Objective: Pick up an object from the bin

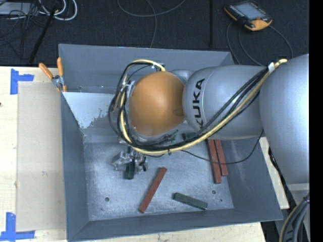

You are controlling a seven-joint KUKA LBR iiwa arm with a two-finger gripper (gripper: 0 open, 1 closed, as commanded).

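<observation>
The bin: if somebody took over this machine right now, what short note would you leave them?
Pincer: low over the bin floor, left of centre; open or shut, cannot tell; dark green block between the fingers.
Things: reddish-brown stick just right of it; dark grey bar further right; two reddish-brown strips at right, partly under the arm.
Done: nothing lifted.
Left: grasp one thing, raise it.

Hand [130, 164] left of centre in bin [101, 190]. Slanted stick [152, 189] just right, nearer. Flat bar [190, 201] nearest (right of stick). Two strips [217, 161] at right, side by side.
</observation>
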